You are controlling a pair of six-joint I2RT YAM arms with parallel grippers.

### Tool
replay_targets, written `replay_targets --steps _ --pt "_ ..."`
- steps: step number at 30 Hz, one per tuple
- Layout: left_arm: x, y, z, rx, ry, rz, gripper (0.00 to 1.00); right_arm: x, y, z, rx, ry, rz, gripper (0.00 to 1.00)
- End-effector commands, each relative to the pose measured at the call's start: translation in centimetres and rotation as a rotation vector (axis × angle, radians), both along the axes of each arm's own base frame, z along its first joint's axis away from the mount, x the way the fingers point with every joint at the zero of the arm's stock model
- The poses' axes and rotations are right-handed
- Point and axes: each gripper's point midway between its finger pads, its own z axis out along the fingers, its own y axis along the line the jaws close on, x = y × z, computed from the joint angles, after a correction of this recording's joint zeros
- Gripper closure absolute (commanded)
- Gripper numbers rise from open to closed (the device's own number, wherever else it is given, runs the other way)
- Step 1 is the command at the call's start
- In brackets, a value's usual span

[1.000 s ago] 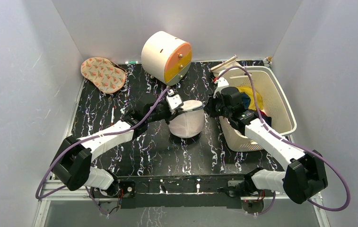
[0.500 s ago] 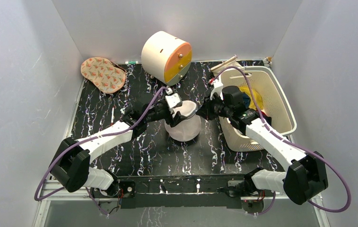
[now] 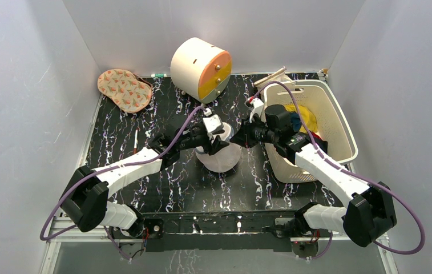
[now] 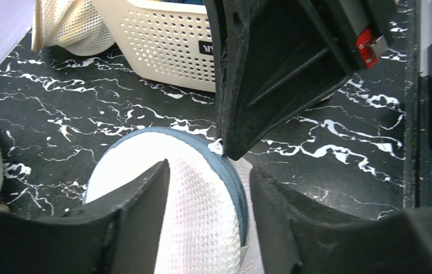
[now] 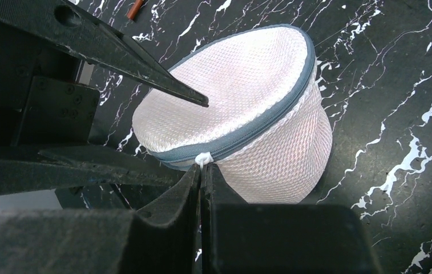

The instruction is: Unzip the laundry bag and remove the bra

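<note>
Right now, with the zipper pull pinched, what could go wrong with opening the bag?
The right gripper pinches only the tiny white zipper pull at its tips, so it may slip out. The left gripper stands open around the laundry bag, not clamping it, so a pull may drag the whole bag.

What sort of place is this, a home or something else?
Probably a robot test cell, not a home: plain grey walls box in a marbled table with two robot arms at its edge.

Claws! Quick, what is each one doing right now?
Left claw: open, straddling the laundry bag at its rim.
Right claw: closed, pinching the bag's white zipper pull.
</note>
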Motion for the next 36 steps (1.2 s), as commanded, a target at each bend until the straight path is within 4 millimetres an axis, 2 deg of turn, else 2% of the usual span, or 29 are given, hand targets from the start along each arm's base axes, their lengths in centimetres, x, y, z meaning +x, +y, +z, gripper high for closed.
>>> replay_targets --steps 1,10,15,20,26,33,36 --pt "0.3 -0.2 2.4 -0.025 -0.069 0.012 0.53 0.2 0.9 2.9 0.07 -0.077 0.019 1.0" --pt "-0.1 -0.6 1.9 -0.002 -0.077 0.009 0.67 0.5 0.4 2.7 0.031 -0.079 -0.003 1.0" --pt "-0.1 -0.6 1.6 0.019 -0.093 0.011 0.79 0.4 0.1 2.5 0.029 -0.077 -0.021 1.0" --pt "-0.4 -0.5 2.2 0.015 -0.113 0.01 0.93 0.3 -0.6 2.1 0.018 -0.071 -0.061 1.0" --pt "-0.3 -0.1 2.4 0.019 -0.142 0.034 1.0 1.3 -1.3 1.2 -0.048 -0.084 -0.094 1.0" --pt "-0.2 0.7 3.0 0.021 -0.186 0.068 1.0 2.3 -2.2 1.4 -0.025 -0.103 -0.189 1.0" --pt "-0.4 0.8 3.2 0.017 -0.201 0.068 1.0 2.7 -2.7 0.7 -0.04 -0.089 -0.225 1.0"
